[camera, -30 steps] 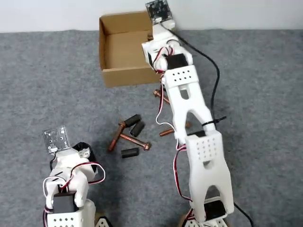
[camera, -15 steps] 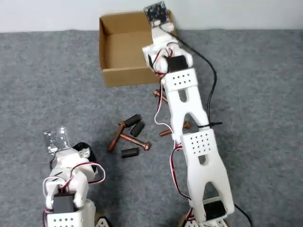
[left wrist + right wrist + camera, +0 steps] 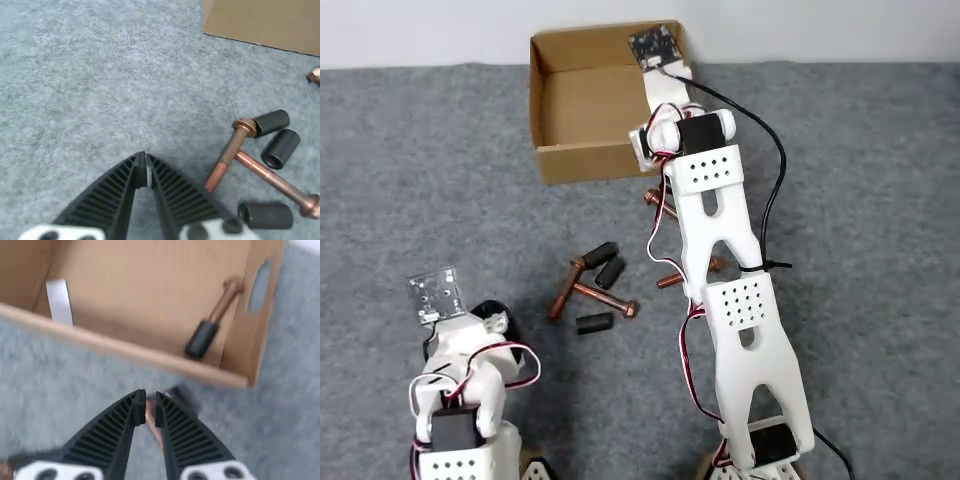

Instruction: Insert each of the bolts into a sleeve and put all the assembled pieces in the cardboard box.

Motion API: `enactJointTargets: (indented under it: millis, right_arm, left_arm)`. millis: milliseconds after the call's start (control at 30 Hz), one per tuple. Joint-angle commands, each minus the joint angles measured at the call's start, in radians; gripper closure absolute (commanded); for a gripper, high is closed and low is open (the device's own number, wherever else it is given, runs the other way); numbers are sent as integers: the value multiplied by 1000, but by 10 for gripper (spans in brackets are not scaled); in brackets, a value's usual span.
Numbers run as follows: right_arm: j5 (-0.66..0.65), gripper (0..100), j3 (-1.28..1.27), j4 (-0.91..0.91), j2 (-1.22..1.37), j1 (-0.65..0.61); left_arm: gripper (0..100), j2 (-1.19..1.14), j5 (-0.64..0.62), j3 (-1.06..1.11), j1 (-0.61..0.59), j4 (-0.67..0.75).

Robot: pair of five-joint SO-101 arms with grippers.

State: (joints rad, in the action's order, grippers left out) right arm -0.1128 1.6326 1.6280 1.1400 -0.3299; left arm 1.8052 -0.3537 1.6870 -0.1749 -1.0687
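**A:** Status: one assembled piece (image 3: 212, 320), copper bolt in black sleeve, lies inside the brown cardboard box (image 3: 582, 160), in the corner where front wall meets a side wall. The R gripper (image 3: 147, 407) hangs over the grey carpeted table (image 3: 440, 180) just outside that front wall. Its jaws are pinched nearly together, and we see nothing clearly held. The copper blur under them is too smeared to call.

**B:** And the L gripper (image 3: 145, 162)?

**A:** Clamped tight on nothing, low by its base, parts pile to its right. We judge we're at the next pick: bolt + sleeve.

**B:** How do we do it clean?

**A:** We open wide before descending, then take the long copper flanged bolt (image 3: 226, 157) mid-shank, jaws across its axis. The other arm takes the black cylindrical sleeve (image 3: 280, 148) round its body, bore free and facing the bolt tip. We line up axes and push slow. Tilt = jam, imo.

**B:** Obstacles?

**A:** The second copper bolt (image 3: 272, 182) butts its tip against the first's shank, so lifting one prob rolls the other. Also another black sleeve (image 3: 270, 122) touches the first bolt's head, and the third sleeve (image 3: 265, 215) sits just beside the second's head. A spare copper bolt (image 3: 671, 280) and a bolt head (image 3: 652, 198) peek out beside the R arm's white links (image 3: 745, 330), so that arm needs to clear off first. The box front wall stands between pile and drop spot, so we lift over it.
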Motion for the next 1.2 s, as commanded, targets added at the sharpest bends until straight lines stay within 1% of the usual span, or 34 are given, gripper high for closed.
enactJointTargets:
  millis: [0,67,167,233,467,700,1167]
  right_arm:
    - [-54,965,18,73,-70,12]
    - [-95,922,5,84,-48,15]
    - [-135,827,-6,64,-13,22]
    - [-150,801,-8,50,10,27]
    - [-215,853,-8,-2,114,64]
    - [-221,856,-8,-13,199,107]
    - [-222,860,-8,-85,274,67]
  left_arm:
    - [995,5,-3,-4,-28,32]
    - [995,5,-3,-4,-28,32]
    - [995,5,-3,-4,-28,32]
    - [995,5,-3,-4,-28,32]
    - [995,5,-3,-4,-28,32]
    - [995,3,-3,-4,-28,44]
    - [995,3,-3,-4,-28,44]
